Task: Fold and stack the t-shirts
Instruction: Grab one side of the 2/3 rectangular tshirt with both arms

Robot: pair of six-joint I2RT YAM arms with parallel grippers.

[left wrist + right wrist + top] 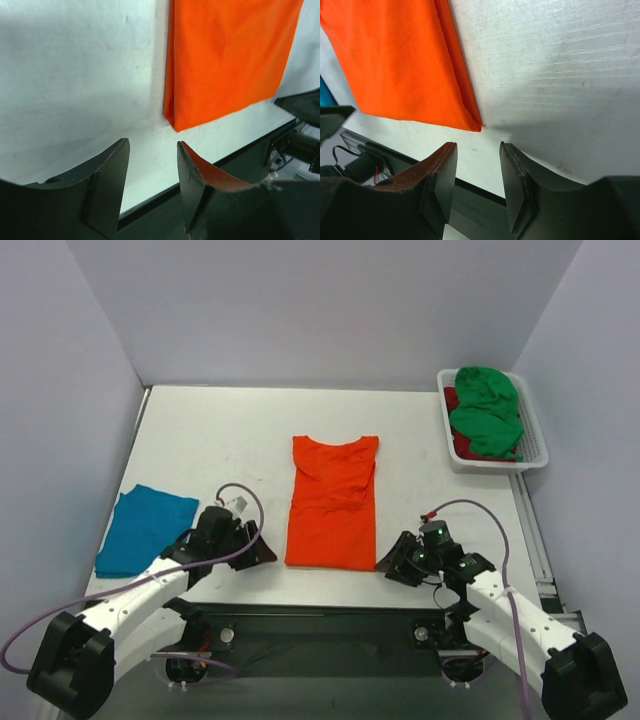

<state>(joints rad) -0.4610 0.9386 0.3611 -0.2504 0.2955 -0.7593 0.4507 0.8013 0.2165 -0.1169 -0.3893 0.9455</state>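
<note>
While folded bright orange cloth t-shirt (333,505) lies on table (200,440) | left gripper (153,150), its 8 o'clock: parted, empty | right gripper (478,150), 4 o'clock: parted, empty

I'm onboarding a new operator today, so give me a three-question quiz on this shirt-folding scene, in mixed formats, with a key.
1. True or false: the bright orange cloth t-shirt lies flat on the white table, gripped by neither arm.
2. Where does the crumpled green cloth shirt lie? A) on the table B) in the white slatted plastic basket C) on the orange t-shirt
3. Fill in: the left gripper and the right gripper both have their jaws ____.
Key: 1 true; 2 B; 3 open.
</note>
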